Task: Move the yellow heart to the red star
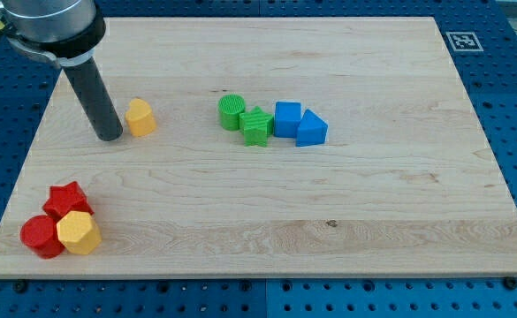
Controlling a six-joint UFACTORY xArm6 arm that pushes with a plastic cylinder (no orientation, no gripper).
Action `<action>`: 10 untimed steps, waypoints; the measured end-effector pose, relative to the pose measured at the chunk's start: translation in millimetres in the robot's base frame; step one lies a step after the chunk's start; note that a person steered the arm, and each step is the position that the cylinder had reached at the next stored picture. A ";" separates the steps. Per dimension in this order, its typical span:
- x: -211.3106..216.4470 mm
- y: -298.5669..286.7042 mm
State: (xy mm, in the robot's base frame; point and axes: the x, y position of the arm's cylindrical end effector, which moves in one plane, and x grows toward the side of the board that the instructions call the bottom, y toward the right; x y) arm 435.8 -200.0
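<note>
The yellow heart point(140, 117) lies on the wooden board at the view's upper left. My tip point(110, 137) rests on the board just left of the heart, close to it or touching it. The red star point(68, 200) lies at the view's lower left, well below the heart. It touches a red cylinder point(41, 237) and a yellow hexagon point(78, 232).
A green cylinder point(232, 112), a green star point(257, 125), a blue cube point(287, 118) and a blue triangle point(311, 129) form a row near the board's upper middle. The board's point(329, 221) left edge is close to my tip.
</note>
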 end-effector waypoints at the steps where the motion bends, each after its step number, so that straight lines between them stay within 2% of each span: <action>1: -79.5 0.0; 2: -92.2 20.4; 3: -70.8 40.1; 5: -51.1 39.8; 8: 25.8 38.0; 10: 54.6 38.0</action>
